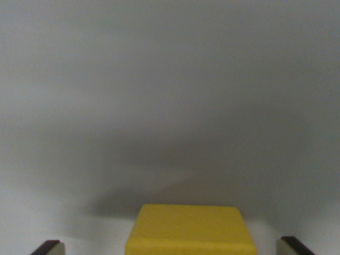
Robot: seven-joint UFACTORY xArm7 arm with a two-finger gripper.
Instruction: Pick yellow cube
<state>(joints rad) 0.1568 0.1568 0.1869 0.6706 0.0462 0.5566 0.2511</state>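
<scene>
Straddling the yellow cube (pixel 190 231) at bottom centre, the claw (pixel 172 247) stands spread, fingertips clear of it, ready to pinch.

The tool (pixel 171 247) is spread wide, fingertips (pixel 48 247) at both lower corners.

The solid plain yellow cube (pixel 190 231) has no markings; the smooth matte desk (pixel 170 95) is uniform pale grey.

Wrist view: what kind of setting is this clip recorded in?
Probably a bare test bench or lab tabletop: a plain grey-white surface, one yellow cube, and the gripper with its fingertips either side. Nothing else shows.
</scene>
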